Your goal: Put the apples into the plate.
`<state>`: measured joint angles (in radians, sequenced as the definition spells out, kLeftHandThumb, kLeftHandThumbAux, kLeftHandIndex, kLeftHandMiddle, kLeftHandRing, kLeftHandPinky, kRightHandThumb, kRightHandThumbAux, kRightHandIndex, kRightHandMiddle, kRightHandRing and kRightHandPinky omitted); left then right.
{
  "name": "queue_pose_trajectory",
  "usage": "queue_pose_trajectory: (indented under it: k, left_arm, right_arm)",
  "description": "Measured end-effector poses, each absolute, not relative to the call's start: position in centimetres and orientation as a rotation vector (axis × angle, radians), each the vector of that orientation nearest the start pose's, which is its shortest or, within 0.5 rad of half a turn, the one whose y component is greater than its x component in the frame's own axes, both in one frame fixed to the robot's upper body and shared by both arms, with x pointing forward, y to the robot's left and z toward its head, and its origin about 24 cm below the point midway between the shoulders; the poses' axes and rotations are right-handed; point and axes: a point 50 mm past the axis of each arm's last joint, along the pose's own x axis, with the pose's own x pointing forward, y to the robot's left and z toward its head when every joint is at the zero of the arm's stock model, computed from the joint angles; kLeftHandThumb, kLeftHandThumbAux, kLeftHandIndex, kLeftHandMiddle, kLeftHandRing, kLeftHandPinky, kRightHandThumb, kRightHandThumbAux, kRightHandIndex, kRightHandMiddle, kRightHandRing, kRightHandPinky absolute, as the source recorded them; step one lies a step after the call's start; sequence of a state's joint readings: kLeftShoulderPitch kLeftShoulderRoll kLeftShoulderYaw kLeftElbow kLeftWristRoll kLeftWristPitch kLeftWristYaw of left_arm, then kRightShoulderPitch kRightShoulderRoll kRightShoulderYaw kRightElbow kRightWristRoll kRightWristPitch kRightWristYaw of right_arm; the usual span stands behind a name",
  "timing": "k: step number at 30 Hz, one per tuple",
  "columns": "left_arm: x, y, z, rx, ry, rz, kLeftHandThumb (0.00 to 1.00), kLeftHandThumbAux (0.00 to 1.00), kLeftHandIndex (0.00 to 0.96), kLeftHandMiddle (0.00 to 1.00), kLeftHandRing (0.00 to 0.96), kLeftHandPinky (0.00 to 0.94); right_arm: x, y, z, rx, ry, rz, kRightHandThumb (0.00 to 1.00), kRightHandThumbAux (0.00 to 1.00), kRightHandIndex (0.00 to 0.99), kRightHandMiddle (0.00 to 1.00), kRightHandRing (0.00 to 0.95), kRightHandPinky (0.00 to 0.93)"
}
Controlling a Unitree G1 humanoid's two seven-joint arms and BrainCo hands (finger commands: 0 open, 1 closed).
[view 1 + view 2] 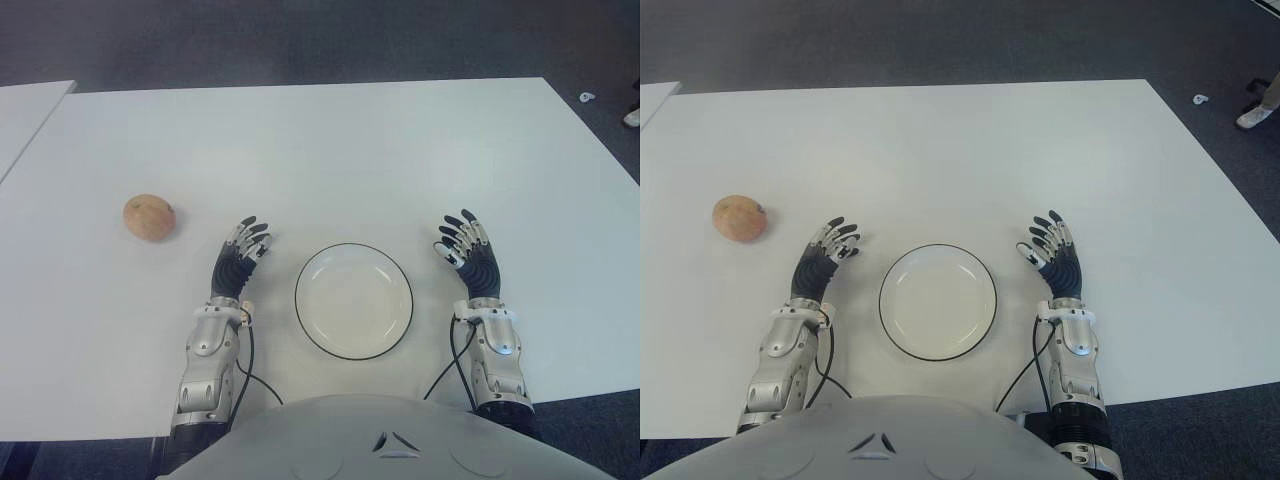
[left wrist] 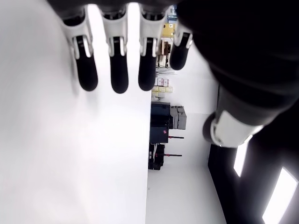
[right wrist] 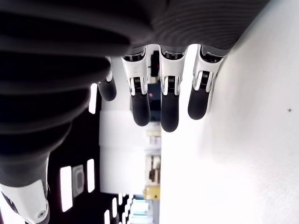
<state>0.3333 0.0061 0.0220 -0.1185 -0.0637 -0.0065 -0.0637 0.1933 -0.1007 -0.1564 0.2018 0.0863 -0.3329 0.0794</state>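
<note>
In the left eye view you see a white table [image 1: 330,150] with a single apple [image 1: 149,217] lying at the robot's left, well apart from the white plate [image 1: 353,300] with its dark rim, which sits between the two hands and holds nothing. The left hand [image 1: 238,260] shows just left of the plate, fingers spread and holding nothing; the right hand [image 1: 470,258] shows just right of it, fingers likewise spread. Nothing stands between the apple and the plate but the left hand. No label or writing can be read on any of these.

The right eye view gives you the same layout, plus a small white object [image 1: 1201,99] on the dark floor beyond the table's far right corner.

In the left wrist view you see straight fingers [image 2: 119,70] over the white tabletop, with shelving far off; any writing there is too small to read.

The right wrist view shows you its fingers [image 3: 169,102] extended and apart, grasping nothing.
</note>
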Motion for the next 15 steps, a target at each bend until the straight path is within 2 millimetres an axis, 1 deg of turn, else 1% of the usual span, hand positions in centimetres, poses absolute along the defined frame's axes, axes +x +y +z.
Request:
queue_pose_trajectory:
  k: [4, 15]
  left_arm:
    - [18.19, 17.18, 0.07, -0.049, 0.193, 0.054, 0.275, 0.612, 0.158, 0.219, 0.245, 0.275]
    - [18.26, 17.22, 0.09, -0.048, 0.194, 0.055, 0.286, 0.598, 0.153, 0.222, 0.249, 0.286]
  right_arm:
    - [19.69, -21.78, -0.82, -0.045, 0.044, -0.141, 0.493, 0.682, 0.068, 0.220, 0.238, 0.238]
    - [19.76, -21.77, -0.79, -0.042, 0.045, -0.145, 0.486, 0.686, 0.063, 0.215, 0.233, 0.233]
